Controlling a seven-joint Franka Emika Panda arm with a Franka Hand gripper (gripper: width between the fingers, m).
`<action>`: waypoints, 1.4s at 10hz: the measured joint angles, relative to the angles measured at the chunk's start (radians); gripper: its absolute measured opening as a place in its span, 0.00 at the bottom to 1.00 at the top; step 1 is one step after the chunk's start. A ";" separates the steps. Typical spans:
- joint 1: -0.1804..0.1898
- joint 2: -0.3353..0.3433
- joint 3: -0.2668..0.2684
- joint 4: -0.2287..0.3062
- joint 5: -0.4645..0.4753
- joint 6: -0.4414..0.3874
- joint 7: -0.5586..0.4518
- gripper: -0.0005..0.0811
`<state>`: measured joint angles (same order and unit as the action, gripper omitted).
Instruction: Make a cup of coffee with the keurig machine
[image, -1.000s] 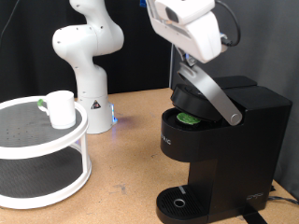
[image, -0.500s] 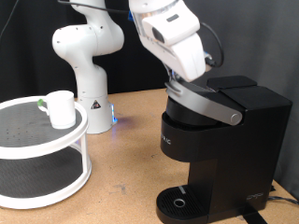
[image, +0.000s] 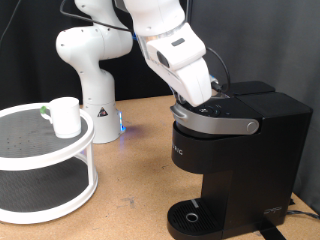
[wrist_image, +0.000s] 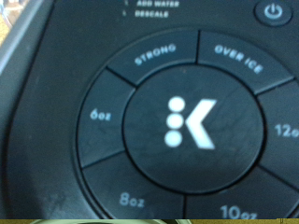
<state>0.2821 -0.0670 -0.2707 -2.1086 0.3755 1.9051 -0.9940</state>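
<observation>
Two task objects are in view. The keurig machine (image: 235, 150), a boxy black brewer, stands on the wooden counter (image: 135, 170) at the exterior view's right, its grey lid handle (image: 222, 124) almost down and the lid not quite shut. The gripper (image: 205, 103) presses close against the lid top; its fingers are hidden behind the white hand, so whether they are spread or closed cannot be told. The wrist view is filled by the round button panel (wrist_image: 187, 121), with the central K button (wrist_image: 190, 122) ringed by size and strength keys; no fingers show there. The cup (image: 66, 116), a small white mug, sits on the upper tier of a white two-tier round stand (image: 40, 165) at the exterior view's left, well apart from the machine and from its drip base (image: 190, 218), which carries nothing. Judged by appearance, the mug is rigid, light, smooth-glazed and breakable; the rim wall or the handle would offer the surest hold.
</observation>
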 joint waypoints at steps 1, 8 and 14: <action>0.000 0.000 -0.002 -0.009 0.000 0.008 -0.005 0.01; 0.000 0.004 -0.004 -0.047 -0.003 0.064 -0.012 0.01; 0.000 -0.008 -0.011 -0.038 0.071 0.073 -0.047 0.01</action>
<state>0.2820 -0.0749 -0.2815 -2.1462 0.4468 1.9782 -1.0412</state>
